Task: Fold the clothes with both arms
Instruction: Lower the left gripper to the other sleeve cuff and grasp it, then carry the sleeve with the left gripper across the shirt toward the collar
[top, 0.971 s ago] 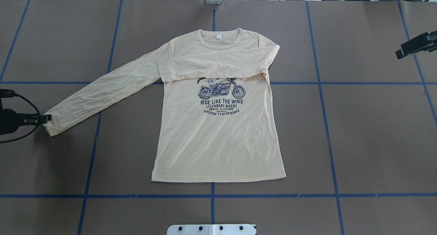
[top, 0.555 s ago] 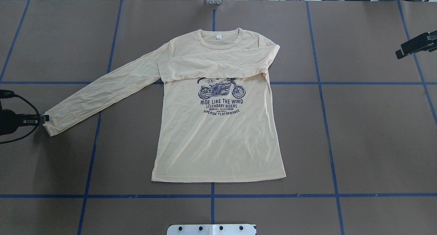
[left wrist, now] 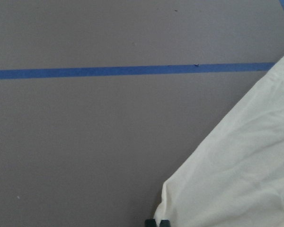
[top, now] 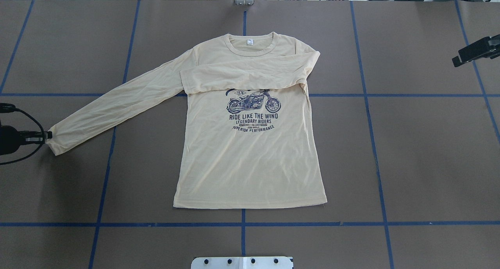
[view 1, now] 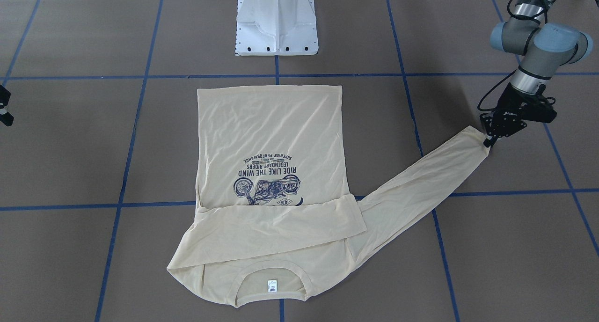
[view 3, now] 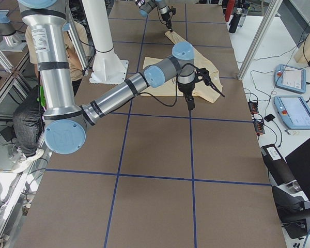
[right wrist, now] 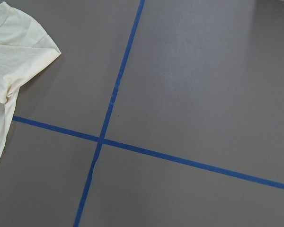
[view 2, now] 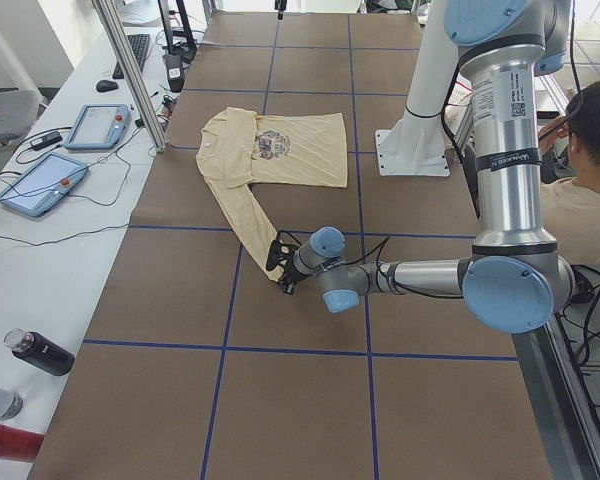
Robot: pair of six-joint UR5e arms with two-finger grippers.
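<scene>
Left gripper (top: pixel 49 135): low at the table (top: pixel 390 151), clenched on the cuff of the outstretched sleeve (top: pixel 117 104). That sleeve runs from its fingertips to the one cream long-sleeved T-shirt (top: pixel 250 163), which lies flat, print up. Second sleeve (top: pixel 242 74): folded across the chest, well apart from both grippers. Right gripper (top: pixel 458 61): raised, shirt well off to its side. Clenched or released: cannot tell.

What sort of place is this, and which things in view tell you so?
Probably a robotics lab or test cell: two robot arms on a white pedestal, a T-shirt spread on a blue-gridded table, and wired control pendants on the side bench.
</scene>
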